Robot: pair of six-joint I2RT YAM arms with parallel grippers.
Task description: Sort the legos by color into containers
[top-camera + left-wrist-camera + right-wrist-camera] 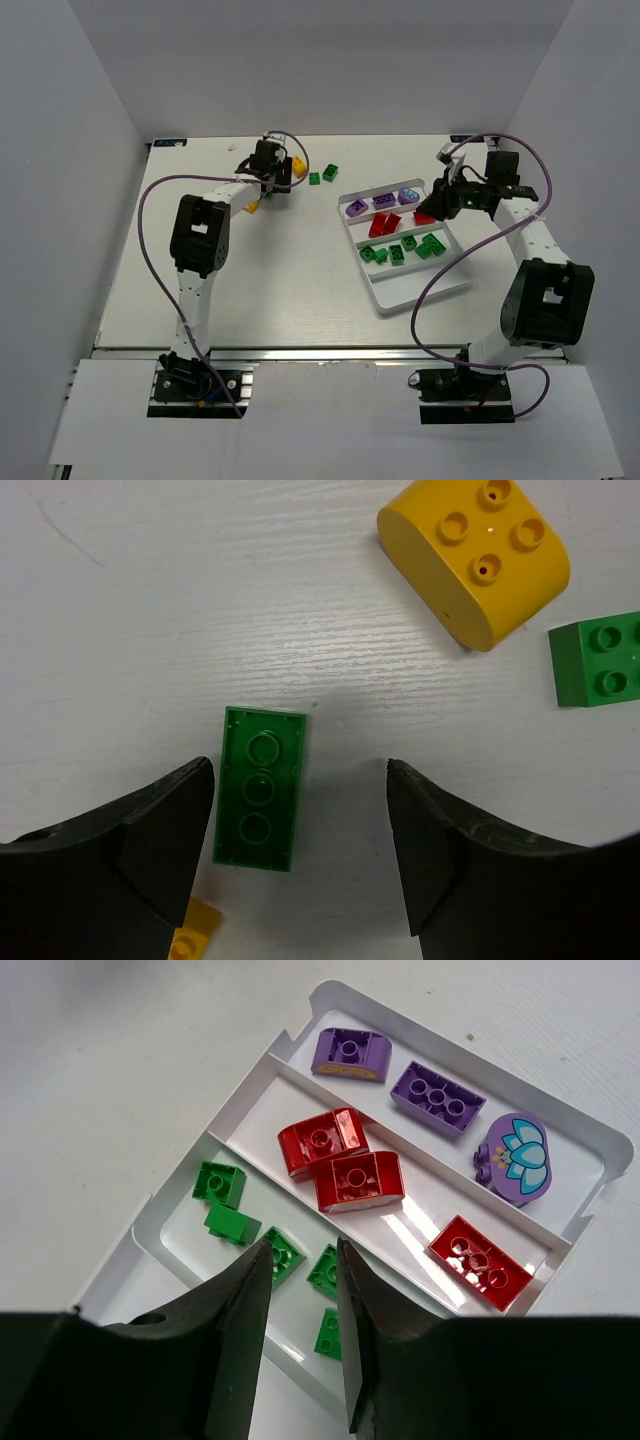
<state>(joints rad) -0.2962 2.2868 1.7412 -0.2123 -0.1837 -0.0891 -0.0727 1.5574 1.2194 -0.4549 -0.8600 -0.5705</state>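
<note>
Left hand [300,780] fingers stand apart around a green lego [258,788] lying flat on the surface [150,600], nearer the left finger. A yellow lego [475,560] sits beyond the right finger. The right hand [302,1250], narrowly parted and empty, hangs over the tray [440,1198]. Green legos [220,1182] lie just past its fingertips, red legos [322,1142] and purple legos [437,1097] farther. Only overhead do both hands show, well apart.

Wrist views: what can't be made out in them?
- Right wrist: the right gripper covers some of the green bricks, so their count is uncertain.
- Right wrist: it also hides most of the fourth compartment.
- Left wrist: a small yellow piece lies half under the left gripper and is cut by the bottom edge.
</note>
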